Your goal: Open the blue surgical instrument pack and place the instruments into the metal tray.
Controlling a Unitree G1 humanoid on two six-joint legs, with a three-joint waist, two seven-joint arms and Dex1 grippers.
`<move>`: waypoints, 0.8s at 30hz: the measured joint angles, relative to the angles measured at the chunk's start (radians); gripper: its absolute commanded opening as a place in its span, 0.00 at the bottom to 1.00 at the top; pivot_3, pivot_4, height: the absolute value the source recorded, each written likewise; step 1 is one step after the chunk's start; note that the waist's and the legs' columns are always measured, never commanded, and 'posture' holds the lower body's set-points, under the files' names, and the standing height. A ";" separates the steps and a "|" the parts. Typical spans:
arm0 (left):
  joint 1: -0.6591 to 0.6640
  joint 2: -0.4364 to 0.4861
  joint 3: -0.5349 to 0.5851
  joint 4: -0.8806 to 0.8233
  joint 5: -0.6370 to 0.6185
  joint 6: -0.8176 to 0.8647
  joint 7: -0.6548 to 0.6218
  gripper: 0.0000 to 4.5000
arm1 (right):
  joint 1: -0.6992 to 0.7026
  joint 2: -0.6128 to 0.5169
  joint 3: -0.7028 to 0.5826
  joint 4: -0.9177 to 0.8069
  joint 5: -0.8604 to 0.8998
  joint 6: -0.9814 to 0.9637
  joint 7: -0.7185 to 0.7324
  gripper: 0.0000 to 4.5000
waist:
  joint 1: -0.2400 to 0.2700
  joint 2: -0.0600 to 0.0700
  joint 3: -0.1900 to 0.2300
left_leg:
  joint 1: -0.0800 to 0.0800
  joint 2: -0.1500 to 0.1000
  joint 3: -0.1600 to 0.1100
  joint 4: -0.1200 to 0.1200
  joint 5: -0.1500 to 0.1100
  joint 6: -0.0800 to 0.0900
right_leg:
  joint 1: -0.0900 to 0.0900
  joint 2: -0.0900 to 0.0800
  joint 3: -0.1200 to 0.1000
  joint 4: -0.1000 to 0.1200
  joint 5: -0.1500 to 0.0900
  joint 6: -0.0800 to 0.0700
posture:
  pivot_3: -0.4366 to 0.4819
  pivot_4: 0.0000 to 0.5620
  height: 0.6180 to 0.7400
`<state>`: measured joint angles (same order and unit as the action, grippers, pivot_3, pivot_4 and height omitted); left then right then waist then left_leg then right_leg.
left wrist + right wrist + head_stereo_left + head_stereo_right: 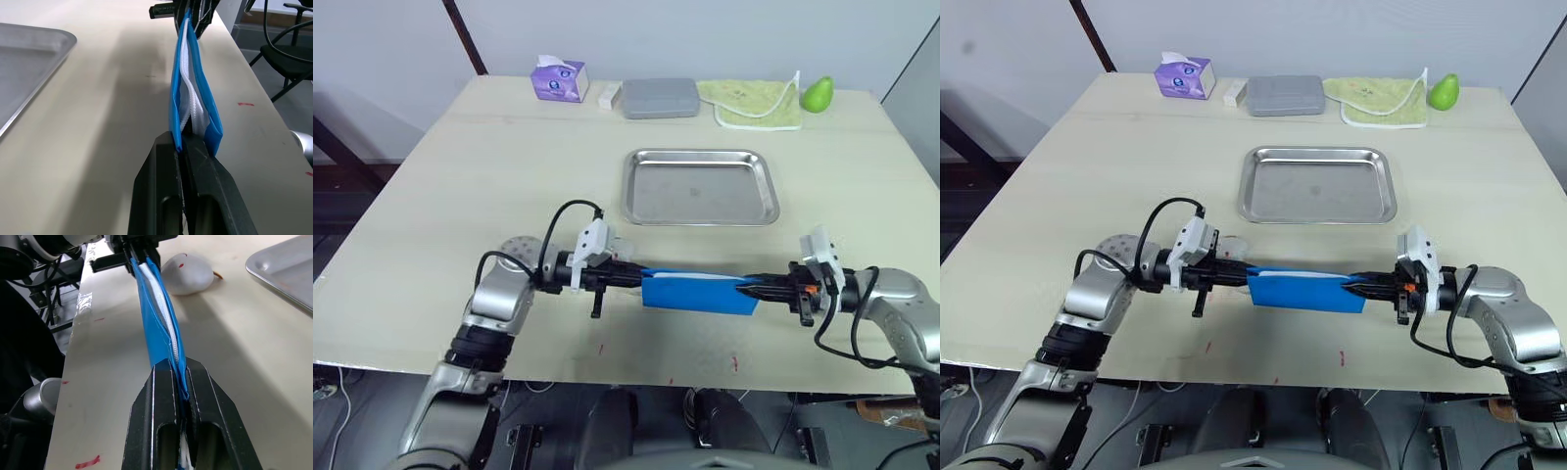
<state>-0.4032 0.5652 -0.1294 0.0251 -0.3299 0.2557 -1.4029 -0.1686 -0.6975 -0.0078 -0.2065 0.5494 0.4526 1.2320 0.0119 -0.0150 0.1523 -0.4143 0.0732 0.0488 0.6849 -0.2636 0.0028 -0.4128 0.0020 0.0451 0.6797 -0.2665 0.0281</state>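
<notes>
Blue pack (699,292) between both grippers' fingers (182,152)

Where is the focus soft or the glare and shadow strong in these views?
Left wrist view: left pincer soft up close, blue surgical instrument pack casts a broad shadow on the table. Right wrist view: right pincer likewise soft. Head views: metal tray shows mild sheen, no harsh glare.

Instruments can't be made out inside the blue surgical instrument pack (699,293); pack ends are pinched out of sight between fingers. Metal tray (29,73) cut off in both wrist views. White lump (188,273), possibly crumpled tissue.
</notes>
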 measured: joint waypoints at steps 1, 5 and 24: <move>0.010 0.003 0.002 -0.005 -0.004 -0.010 0.002 0.00 | 0.005 0.000 0.000 -0.011 -0.001 -0.002 -0.004 0.00 | 0.000 0.000 0.000 | 0.000 0.000 0.000 0.000 0.000 0.000 | 0.000 0.000 0.000 0.000 0.000 0.000 | 0.48 0.27 0.98; 0.019 0.007 0.000 -0.003 -0.005 -0.047 0.003 0.00 | 0.009 0.002 0.002 -0.014 -0.008 -0.020 -0.013 0.00 | 0.000 0.000 0.000 | 0.001 0.000 0.000 0.000 0.000 0.000 | 0.000 0.000 0.000 0.000 0.000 0.000 | 0.48 0.27 0.98; -0.050 -0.026 -0.038 0.108 0.013 -0.132 0.003 0.00 | 0.175 -0.182 -0.252 -0.239 0.232 0.206 -0.060 0.32 | 0.003 0.000 -0.001 | 0.001 -0.001 -0.001 0.000 0.000 0.000 | 0.002 -0.001 -0.001 0.000 0.000 0.000 | 0.48 0.27 0.98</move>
<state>-0.4527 0.5392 -0.1674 0.1328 -0.3172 0.1240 -1.4003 0.0068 -0.8795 -0.2602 -0.4457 0.7816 0.6587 1.1722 0.0145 -0.0151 0.1511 -0.4135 0.0724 0.0476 0.6851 -0.2637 0.0029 -0.4107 0.0012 0.0441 0.6793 -0.2665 0.0284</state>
